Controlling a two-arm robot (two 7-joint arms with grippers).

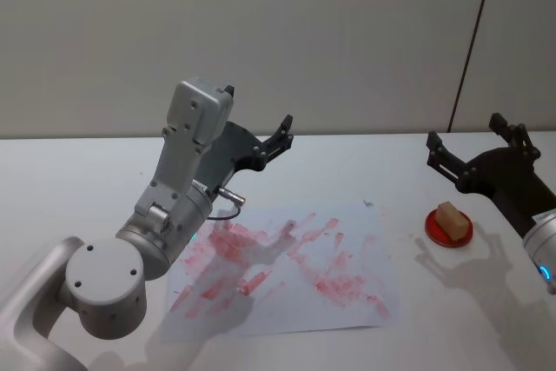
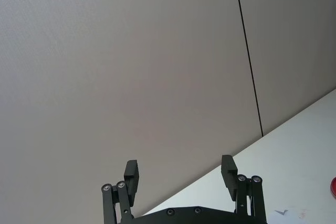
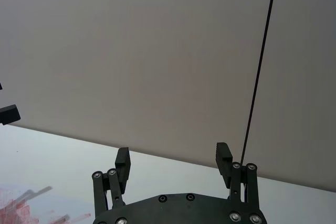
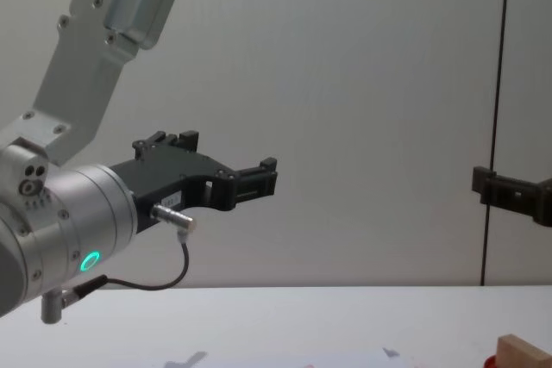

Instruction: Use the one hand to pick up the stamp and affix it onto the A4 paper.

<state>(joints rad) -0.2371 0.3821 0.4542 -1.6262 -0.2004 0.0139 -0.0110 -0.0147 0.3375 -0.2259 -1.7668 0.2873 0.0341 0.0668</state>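
The stamp (image 1: 449,216), a small light-brown wooden block, rests on a flat red disc (image 1: 449,231) at the right of the table; its top corner also peeks in low in the chest view (image 4: 523,353). The A4 paper (image 1: 347,241), a white sheet smeared with red marks, lies at the table's centre. My right gripper (image 1: 465,129) hovers open above and just behind the stamp, nothing between its fingers (image 3: 223,158). Raised over the paper's far left corner, my left gripper (image 1: 258,107) is also open and holds nothing.
The white table (image 1: 69,180) runs back to a plain grey wall with a dark vertical seam (image 1: 473,41). My left arm's pale-grey link (image 1: 187,149) rises over the paper's left side. The paper's smeared edge (image 3: 21,203) shows in the right wrist view.
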